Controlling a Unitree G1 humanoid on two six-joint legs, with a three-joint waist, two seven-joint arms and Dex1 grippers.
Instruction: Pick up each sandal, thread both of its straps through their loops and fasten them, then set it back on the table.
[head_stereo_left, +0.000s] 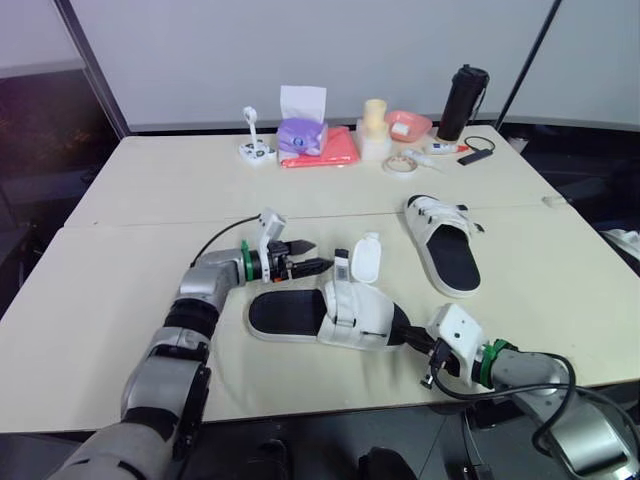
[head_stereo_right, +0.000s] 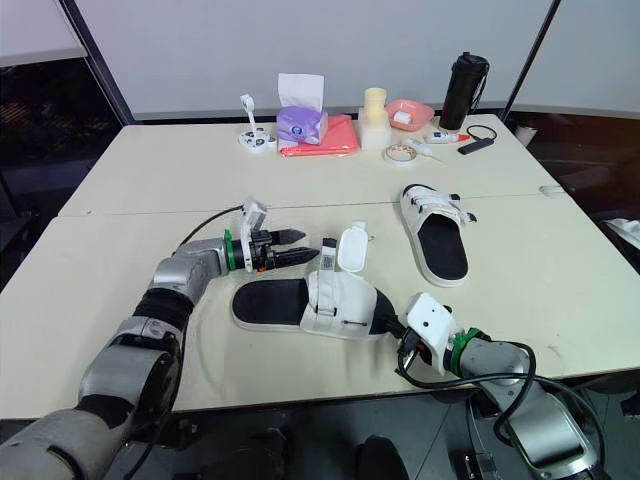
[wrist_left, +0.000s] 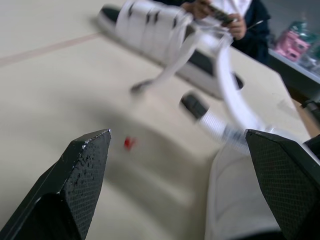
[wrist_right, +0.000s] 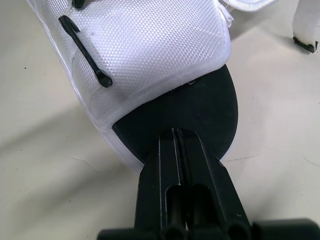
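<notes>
No lettering, number or brand can be read anywhere on the bench. Print on the purple tissue pack (head_stereo_left: 301, 135) at the far edge is too small to be made out. The same is noted for the black bottle (head_stereo_left: 462, 100) and the white tube (head_stereo_left: 443, 149) beside it. Both sandals, near sandal (head_stereo_left: 330, 315) and far sandal (head_stereo_left: 445, 245), are seen without legible marks.

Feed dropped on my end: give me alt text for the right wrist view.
The right gripper, its two black fingers closed together, has its tips over the black toe end of the near sandal. Beyond them is the sandal's white mesh upper with a thin black loop, and the cream table lies to either side.
</notes>
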